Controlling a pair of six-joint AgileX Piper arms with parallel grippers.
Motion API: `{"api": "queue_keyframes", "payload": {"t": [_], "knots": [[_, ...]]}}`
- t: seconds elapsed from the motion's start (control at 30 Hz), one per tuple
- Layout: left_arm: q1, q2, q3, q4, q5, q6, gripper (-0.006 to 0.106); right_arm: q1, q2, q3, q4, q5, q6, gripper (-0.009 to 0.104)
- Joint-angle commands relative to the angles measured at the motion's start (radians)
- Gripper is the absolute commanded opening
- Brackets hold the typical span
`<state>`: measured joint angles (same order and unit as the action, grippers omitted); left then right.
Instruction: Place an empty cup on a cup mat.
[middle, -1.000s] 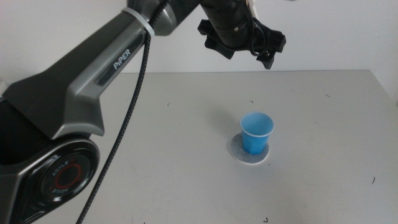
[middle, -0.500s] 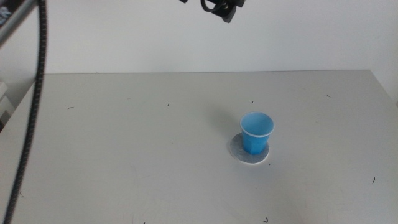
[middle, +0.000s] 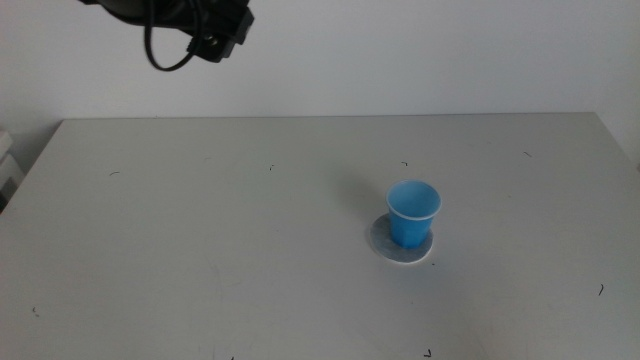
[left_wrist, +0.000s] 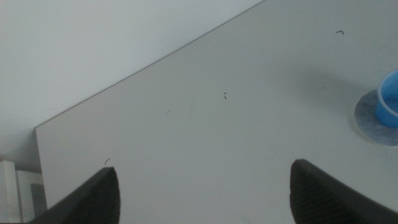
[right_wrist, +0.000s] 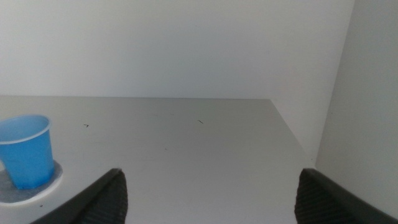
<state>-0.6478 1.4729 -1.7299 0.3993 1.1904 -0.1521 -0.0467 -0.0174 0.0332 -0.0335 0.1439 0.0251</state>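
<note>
Blue plastic cup (middle: 413, 212): standing upright on the grey cup mat (middle: 401, 243), table (middle: 200, 240) at 4 o'clock (empty inside). Left gripper (middle: 205, 30): hanging high at 11 o'clock, jaws spread wide. Right gripper (right_wrist: 208, 199): waiting, jaws wide.

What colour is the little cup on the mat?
Bright blue cup, clearest in the middle view.

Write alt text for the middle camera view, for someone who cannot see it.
A small blue cup stands upright on a round grey cup mat on a pale table, nothing touching it. The left gripper hangs high at the upper left, well away.
</note>
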Motion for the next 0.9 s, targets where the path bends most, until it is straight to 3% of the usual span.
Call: {"api": "queue_keyframes", "payload": {"t": [0.0,0.17,0.4,0.87], "knots": [[0.035,-0.098,0.056,0.018,-0.105,-0.027,0.103,0.002,-0.019,-0.012,-0.009,-0.078,-0.008,0.094],[0.150,-0.219,0.241,-0.090,-0.208,-0.027,0.103,0.002,-0.019,-0.012,-0.009,-0.078,-0.008,0.094],[0.318,-0.455,0.593,-0.173,-0.462,-0.027,0.103,0.002,-0.019,-0.012,-0.009,-0.078,-0.008,0.094],[0.546,-0.942,1.247,-0.183,-0.929,-0.031,0.103,0.002,-0.019,-0.012,-0.009,-0.078,-0.008,0.094]]}}
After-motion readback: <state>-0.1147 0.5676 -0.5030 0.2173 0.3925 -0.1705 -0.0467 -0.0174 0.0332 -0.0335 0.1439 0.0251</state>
